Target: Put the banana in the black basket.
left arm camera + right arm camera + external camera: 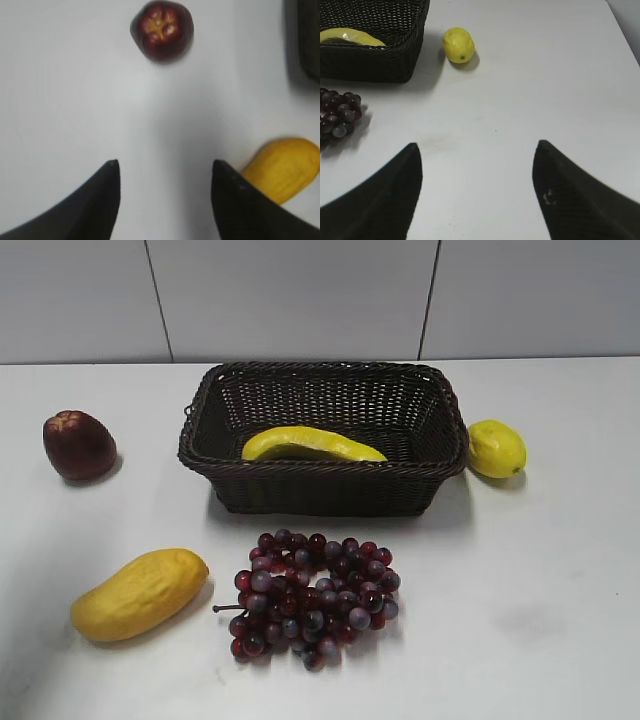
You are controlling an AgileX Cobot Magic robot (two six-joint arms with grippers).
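Note:
The banana point(310, 445) lies inside the black basket point(325, 485) at the back middle of the table, resting along the front wall. It also shows in the right wrist view point(350, 37) inside the basket point(375, 60). My left gripper point(165, 167) is open and empty over bare table, left of the mango. My right gripper point(477, 150) is open and empty over bare table, well to the right front of the basket. Neither gripper shows in the exterior view.
A dark red apple point(78, 445) point(161, 30) sits at the left. A yellow mango point(140, 592) point(282, 170) lies front left. A bunch of purple grapes point(312, 595) point(337, 117) lies before the basket. A lemon point(496, 448) point(458, 45) sits right of the basket.

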